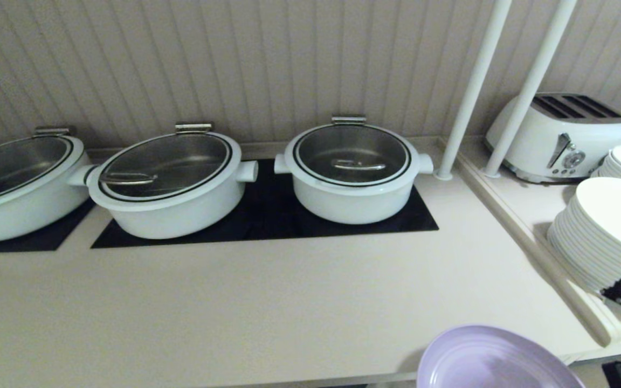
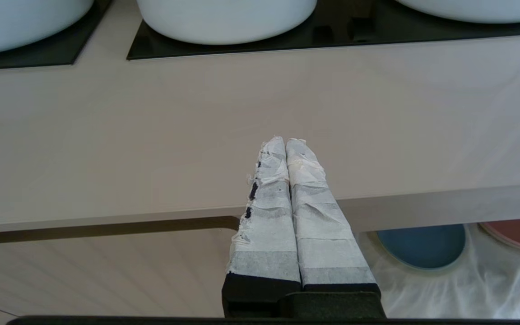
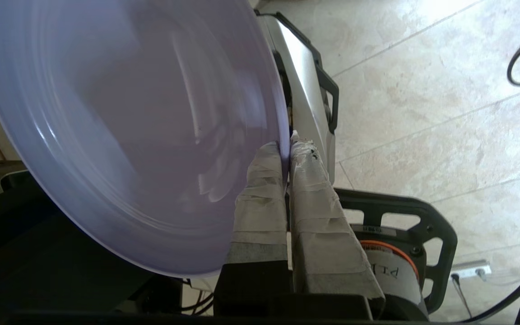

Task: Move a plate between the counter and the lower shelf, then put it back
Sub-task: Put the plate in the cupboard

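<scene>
The lilac plate point(image 1: 496, 361) shows at the bottom right of the head view, at the counter's point(image 1: 267, 291) front edge, partly cut off by the frame. In the right wrist view my right gripper point(image 3: 285, 146) is shut on the rim of the plate point(image 3: 120, 131), which is held face up above the floor and the robot's base. My left gripper point(image 2: 285, 141) is shut and empty, parked in front of the counter point(image 2: 197, 135). Below the counter's edge lies the lower shelf's white cloth point(image 2: 449, 289).
Three white lidded pots point(image 1: 351, 170) stand on black hob panels point(image 1: 267, 215) at the back. A side ledge holds stacked white plates point(image 1: 607, 231) and a toaster point(image 1: 558, 134); two white poles point(image 1: 472, 91) rise beside it. A blue plate point(image 2: 422, 246) and a pink plate point(image 2: 519, 232) lie on the cloth.
</scene>
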